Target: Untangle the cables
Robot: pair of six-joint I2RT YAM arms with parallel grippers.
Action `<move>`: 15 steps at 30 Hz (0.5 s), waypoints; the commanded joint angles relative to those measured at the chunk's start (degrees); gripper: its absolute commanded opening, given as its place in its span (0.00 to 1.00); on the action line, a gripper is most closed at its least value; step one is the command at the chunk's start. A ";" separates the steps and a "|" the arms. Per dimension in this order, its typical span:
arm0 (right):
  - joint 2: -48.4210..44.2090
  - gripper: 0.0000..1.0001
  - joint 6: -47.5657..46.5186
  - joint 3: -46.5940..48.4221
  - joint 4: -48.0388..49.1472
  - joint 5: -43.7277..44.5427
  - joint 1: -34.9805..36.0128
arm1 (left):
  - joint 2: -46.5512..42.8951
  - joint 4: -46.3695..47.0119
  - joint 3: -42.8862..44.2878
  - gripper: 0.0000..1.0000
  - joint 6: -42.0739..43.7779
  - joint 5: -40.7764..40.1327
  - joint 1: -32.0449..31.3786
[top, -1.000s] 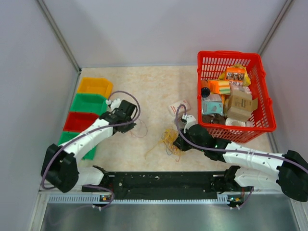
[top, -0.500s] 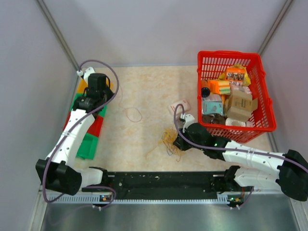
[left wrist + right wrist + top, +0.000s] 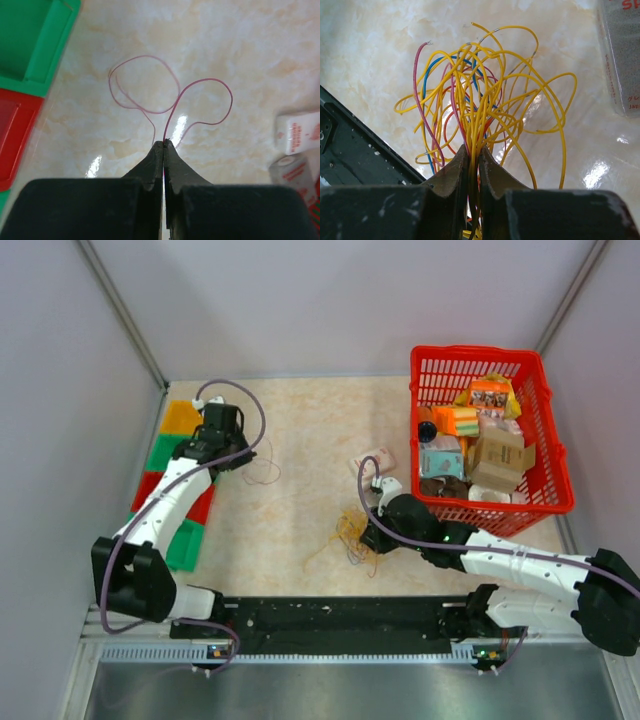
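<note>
Right gripper (image 3: pixel 472 155) clamps the tangled yellow, blue and red wire bundle (image 3: pixel 485 85), likely as anchor; left gripper (image 3: pixel 163 147) pinches one thin pink wire (image 3: pixel 200 82) well apart.

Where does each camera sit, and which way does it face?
Top external: above and behind, facing down on the table; left arm and right arm show.
Left wrist: faces down past the left pincer at the pink wire.
Right wrist: faces down past the right pincer at the wire tangle.
Shared: top view shows both.
</note>
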 commanded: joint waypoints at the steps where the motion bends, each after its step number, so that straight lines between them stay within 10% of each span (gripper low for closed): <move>1: -1.07 0.00 -0.36 3.21 0.54 -0.11 0.41 | 4.88 3.57 -2.71 0.00 1.95 0.12 -0.01; 15: -0.19 0.00 -0.27 4.53 -0.95 1.56 0.41 | 31.09 -2.05 10.74 0.08 1.87 -3.31 -0.19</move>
